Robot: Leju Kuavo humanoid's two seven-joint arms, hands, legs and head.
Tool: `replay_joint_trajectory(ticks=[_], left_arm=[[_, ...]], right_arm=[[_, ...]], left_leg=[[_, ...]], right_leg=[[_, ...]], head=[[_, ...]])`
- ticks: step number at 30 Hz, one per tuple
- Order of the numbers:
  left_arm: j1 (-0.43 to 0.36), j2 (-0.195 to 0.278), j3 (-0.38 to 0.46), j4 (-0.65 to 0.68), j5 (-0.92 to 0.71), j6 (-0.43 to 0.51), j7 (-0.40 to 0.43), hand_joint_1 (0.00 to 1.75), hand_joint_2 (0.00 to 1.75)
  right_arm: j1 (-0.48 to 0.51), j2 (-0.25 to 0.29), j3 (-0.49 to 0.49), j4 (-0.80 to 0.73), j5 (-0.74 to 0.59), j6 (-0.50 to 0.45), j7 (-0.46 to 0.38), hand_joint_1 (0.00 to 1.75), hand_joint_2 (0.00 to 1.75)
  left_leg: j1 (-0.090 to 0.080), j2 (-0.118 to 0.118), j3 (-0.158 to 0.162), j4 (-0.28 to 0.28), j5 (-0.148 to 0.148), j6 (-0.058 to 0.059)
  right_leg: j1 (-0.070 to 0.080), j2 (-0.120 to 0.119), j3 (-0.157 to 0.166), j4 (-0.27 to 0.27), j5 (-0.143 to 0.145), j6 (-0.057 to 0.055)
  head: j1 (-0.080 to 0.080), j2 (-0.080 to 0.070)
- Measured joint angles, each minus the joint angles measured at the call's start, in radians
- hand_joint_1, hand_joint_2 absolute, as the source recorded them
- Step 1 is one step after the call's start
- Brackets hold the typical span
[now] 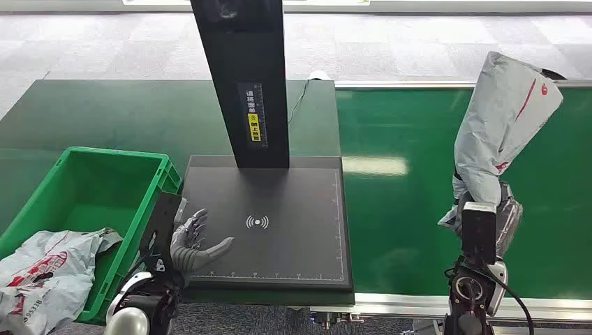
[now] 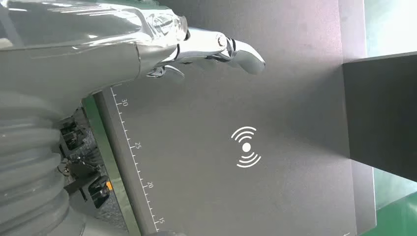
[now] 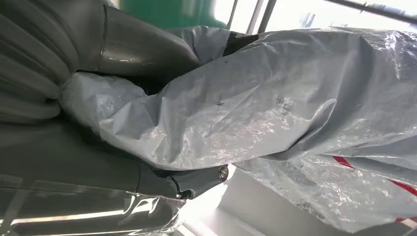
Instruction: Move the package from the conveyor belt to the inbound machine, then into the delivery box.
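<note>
Now the right hand [image 1: 489, 220] grips a grey package [image 1: 504, 125] and holds it upright above the green belt [image 1: 405, 209], to the right of the black machine [image 1: 279, 230]. Meanwhile the left hand [image 1: 197, 244] holds nothing, its fingers [image 2: 246, 56] apart over the machine's left edge, beside the green box [image 1: 91, 188], where another bag [image 1: 42, 272] lies.

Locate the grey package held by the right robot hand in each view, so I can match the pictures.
Head view: grey package stands upright at far right, above the conveyor belt.
Left wrist view: not in it.
Right wrist view: package fills most of the frame.
Shared landmark: the red stripe on its plastic.
</note>
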Motion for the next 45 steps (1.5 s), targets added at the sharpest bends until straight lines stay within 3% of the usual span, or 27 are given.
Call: replay_joint_trajectory(ticks=[2,9,14,20,24,31,36,45], left_arm=[[-0.002,0.001,0.000,0.003,0.002,0.002,0.000,0.00,1.75],[-0.026,0.012,0.001,0.034,0.018,-0.003,0.000,0.00,1.75],[-0.031,0.015,0.000,0.042,0.022,-0.005,0.000,0.00,1.75],[-0.033,0.031,0.000,0.058,0.045,-0.003,0.000,0.00,1.75],[-0.032,0.033,0.000,0.062,0.046,0.000,0.000,0.00,1.75],[-0.026,0.030,0.000,0.059,0.029,0.016,0.000,0.00,1.75],[-0.013,0.028,0.001,0.049,0.020,0.017,0.000,0.00,1.75],[-0.004,0.028,0.002,0.045,0.018,0.015,0.000,0.00,1.75]], right_arm=[[0.002,0.000,0.020,-0.003,0.008,0.032,-0.003,1.75,1.75],[0.010,-0.002,0.247,-0.002,0.088,0.350,0.012,1.75,1.75],[0.010,-0.003,0.299,0.003,0.104,0.394,0.023,1.75,1.75],[0.001,-0.039,0.492,0.090,0.230,0.498,0.110,1.75,1.75],[-0.027,-0.056,0.528,0.174,0.336,0.478,0.212,1.75,1.75],[-0.113,-0.061,0.551,0.304,0.505,0.318,0.355,1.75,1.75],[-0.122,-0.061,0.542,0.323,0.563,0.234,0.352,1.75,1.75],[-0.120,-0.062,0.532,0.322,0.573,0.206,0.301,1.75,1.75]], left_leg=[[0.000,0.000,0.000,0.000,0.000,0.000],[0.000,0.000,0.000,0.000,0.000,0.000],[0.000,0.000,0.000,0.000,0.000,0.000],[0.000,0.000,-0.001,0.000,0.000,0.000],[0.000,0.000,0.000,0.000,0.000,0.000],[0.000,-0.001,0.003,0.000,0.000,0.000],[0.000,0.000,0.003,0.000,0.000,0.000],[0.000,0.000,0.002,0.000,0.000,0.000]], right_leg=[[0.000,0.000,0.000,0.000,0.000,0.000],[0.000,0.000,0.000,0.000,0.000,0.000],[0.000,0.000,0.000,0.000,0.000,0.000],[0.000,0.000,0.000,0.000,0.000,0.000],[0.000,0.000,0.000,0.000,0.000,0.000],[0.000,-0.001,0.003,0.000,0.000,0.000],[0.000,-0.001,0.003,0.000,0.000,0.000],[0.000,0.000,0.002,0.000,0.000,0.000]], head=[[0.000,0.000],[0.000,0.000],[0.000,0.000],[0.000,0.000],[0.000,0.000],[0.000,0.000],[0.000,0.000],[0.000,0.000]])
